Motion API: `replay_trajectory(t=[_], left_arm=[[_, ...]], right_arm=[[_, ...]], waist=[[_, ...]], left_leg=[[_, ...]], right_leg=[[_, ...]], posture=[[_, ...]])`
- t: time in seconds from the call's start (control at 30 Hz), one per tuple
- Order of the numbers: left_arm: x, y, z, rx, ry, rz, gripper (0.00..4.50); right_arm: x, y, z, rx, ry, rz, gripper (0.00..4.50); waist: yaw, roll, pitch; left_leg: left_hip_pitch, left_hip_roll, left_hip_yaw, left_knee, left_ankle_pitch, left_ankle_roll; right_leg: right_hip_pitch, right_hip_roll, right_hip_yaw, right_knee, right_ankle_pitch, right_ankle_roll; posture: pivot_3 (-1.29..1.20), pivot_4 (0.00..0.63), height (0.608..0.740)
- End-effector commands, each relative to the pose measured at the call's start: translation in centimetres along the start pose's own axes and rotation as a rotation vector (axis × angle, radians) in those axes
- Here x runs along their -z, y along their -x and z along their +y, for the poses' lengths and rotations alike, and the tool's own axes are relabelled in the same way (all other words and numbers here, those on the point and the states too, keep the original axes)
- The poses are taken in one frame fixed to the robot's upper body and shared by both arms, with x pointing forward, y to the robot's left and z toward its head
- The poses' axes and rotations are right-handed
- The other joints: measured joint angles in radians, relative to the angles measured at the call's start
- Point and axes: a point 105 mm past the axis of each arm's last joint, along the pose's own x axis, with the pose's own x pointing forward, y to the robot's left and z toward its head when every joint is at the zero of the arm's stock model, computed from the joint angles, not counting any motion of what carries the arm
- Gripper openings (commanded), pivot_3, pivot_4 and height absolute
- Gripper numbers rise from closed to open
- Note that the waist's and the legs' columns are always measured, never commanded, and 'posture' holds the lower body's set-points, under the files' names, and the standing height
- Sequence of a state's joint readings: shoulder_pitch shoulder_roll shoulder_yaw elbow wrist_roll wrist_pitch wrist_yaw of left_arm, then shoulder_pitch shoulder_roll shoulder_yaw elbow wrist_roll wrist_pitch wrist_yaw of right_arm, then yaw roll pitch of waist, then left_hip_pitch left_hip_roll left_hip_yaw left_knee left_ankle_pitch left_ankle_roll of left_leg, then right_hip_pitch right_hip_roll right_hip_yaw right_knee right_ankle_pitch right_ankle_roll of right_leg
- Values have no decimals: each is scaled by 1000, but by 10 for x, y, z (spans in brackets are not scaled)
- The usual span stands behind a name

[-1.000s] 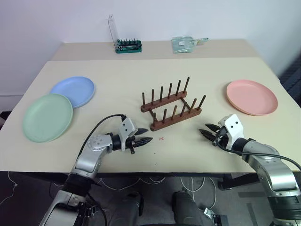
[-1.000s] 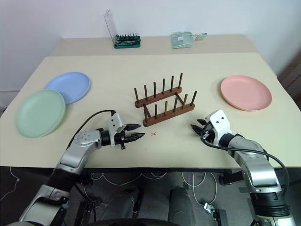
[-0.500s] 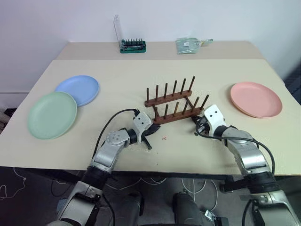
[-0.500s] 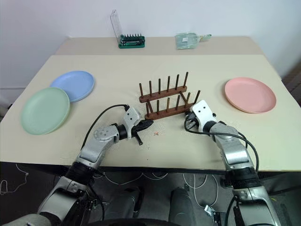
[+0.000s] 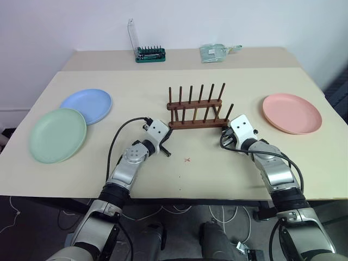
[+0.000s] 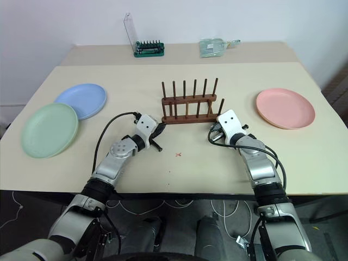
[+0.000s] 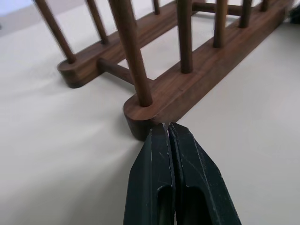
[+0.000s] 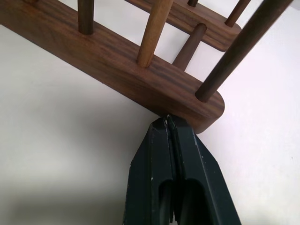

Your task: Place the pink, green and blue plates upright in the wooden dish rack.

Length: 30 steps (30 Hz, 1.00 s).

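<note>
Open beige tabletop [image 5: 217,87] around the small dark brown wooden dish rack [image 5: 197,111]. Blocked at its near rail ends by the closed left gripper [image 7: 168,127] and closed right gripper [image 8: 167,120], tips pressed against the wood.

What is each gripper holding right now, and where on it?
Nothing. Both the left gripper and the right gripper are shut with nothing between the fingers, tips against opposite ends of the wooden dish rack's near rail.

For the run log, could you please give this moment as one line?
left gripper: shut, at dark brown wooden dish rack end | right gripper: shut, at other end
</note>
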<state>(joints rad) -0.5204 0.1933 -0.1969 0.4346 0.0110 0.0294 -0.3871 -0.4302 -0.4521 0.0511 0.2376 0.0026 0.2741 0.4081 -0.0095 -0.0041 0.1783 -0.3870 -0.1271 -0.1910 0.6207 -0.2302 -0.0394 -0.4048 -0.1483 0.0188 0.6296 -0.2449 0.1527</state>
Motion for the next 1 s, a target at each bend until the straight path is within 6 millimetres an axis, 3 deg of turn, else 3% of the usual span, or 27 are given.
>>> replay_trajectory(t=[0.03,0.17,0.23,0.33,0.43,0.47,0.5,0.7,0.83,0.93,1.0], left_arm=[[23,9,10,-36,7,81,49],[24,15,5,12,14,81,49],[24,32,-10,161,24,69,49],[26,62,-14,269,63,77,0],[24,83,-8,301,87,71,0],[23,88,-7,315,82,73,0],[24,92,-6,324,78,74,0],[8,97,15,281,51,36,0],[-12,97,10,315,17,-24,0],[-19,95,7,325,10,-38,0],[-20,95,6,323,11,-41,0]], right_arm=[[-14,8,-5,10,15,-71,0],[-17,20,-10,1,52,-88,0],[-13,35,-32,42,64,-61,0],[-10,59,-70,132,95,-26,809],[-9,70,-98,209,177,26,2251],[-7,71,-104,225,207,46,2965],[-4,71,-109,240,234,69,3321],[13,62,-126,264,314,169,3321],[27,50,-132,270,344,225,3321],[29,46,-136,279,381,240,2461],[29,44,-137,284,376,231,1447]], waist=[[-3,0,0],[-10,0,0],[-13,1,0],[-11,2,-1],[-11,2,-1],[-11,2,-1],[-11,2,-1],[-6,1,0],[-7,1,0],[-5,0,1],[-3,0,1]], left_leg=[[0,0,0,0,0,0],[0,0,0,0,0,0],[0,0,0,0,0,0],[0,1,2,-5,0,0],[0,2,2,-6,0,1],[0,2,3,-6,0,1],[0,3,3,-6,0,1],[0,3,4,-5,0,0],[-1,3,4,-6,0,0],[-1,2,4,-5,0,0],[-1,2,4,-6,0,0]], right_leg=[[0,0,0,0,0,0],[0,0,0,0,0,0],[0,0,0,0,0,0],[-2,0,2,-1,0,0],[-3,0,2,-1,0,0],[-3,0,2,-1,0,0],[-3,1,2,-1,0,0],[-3,0,3,-2,0,0],[-4,0,3,-2,0,0],[-4,-1,3,-2,0,-1],[-4,-1,3,-2,0,-1]], posture=[[0,150,740],[0,150,740],[0,150,740],[0,150,740],[0,150,740],[0,150,740],[0,150,740],[0,150,740],[0,150,740],[0,150,740],[0,150,740]])
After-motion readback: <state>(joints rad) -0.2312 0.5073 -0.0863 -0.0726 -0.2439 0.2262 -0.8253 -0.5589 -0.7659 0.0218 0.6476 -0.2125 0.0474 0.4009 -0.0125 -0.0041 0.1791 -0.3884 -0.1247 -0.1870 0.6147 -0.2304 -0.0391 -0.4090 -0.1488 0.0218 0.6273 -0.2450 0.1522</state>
